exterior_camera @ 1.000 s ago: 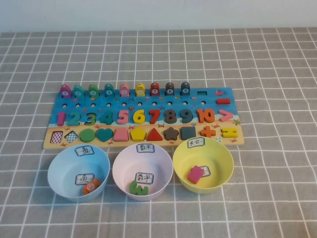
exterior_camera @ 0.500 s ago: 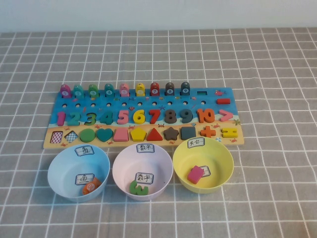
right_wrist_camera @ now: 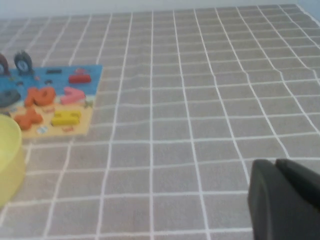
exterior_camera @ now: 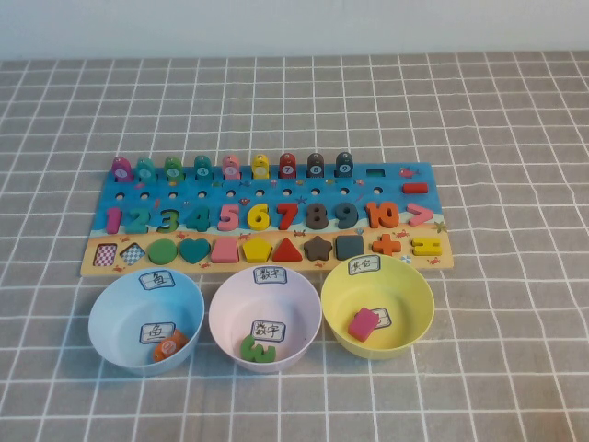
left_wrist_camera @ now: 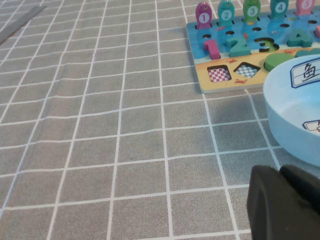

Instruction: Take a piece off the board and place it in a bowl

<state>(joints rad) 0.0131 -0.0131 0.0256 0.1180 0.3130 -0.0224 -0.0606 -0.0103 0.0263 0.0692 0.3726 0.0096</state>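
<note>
Right gripper (right_wrist_camera: 286,200) low over the checked cloth (exterior_camera: 515,129), off the board's (exterior_camera: 396,189) right end, fingers pressed together, nothing between them; board's right corner ahead of it and to its left, with the orange "10" (right_wrist_camera: 40,96) seated in its slot there, beside the pink ">" (right_wrist_camera: 73,94) and above the orange plus (right_wrist_camera: 27,118); yellow bowl's (right_wrist_camera: 7,160) rim nearest on that same side. Left gripper (left_wrist_camera: 287,202) likewise low over the cloth, off the board's left end; fingers shut; blue bowl (left_wrist_camera: 295,120) just ahead to its right, board's left corner beyond that bowl. Neither gripper visible from the high camera. From there, "10" (exterior_camera: 383,215) at the right end of the number row, well apart from both tools, flat on the board. Pink bowl (exterior_camera: 265,318) middle of three, touching the yellow bowl at its right, just in front of the board's tan strip, a green piece (exterior_camera: 258,349) lying inside; blue bowl (exterior_camera: 145,322) holding an orange round piece (exterior_camera: 169,348); yellow bowl (exterior_camera: 377,304) holding a pink piece (exterior_camera: 363,324).
</note>
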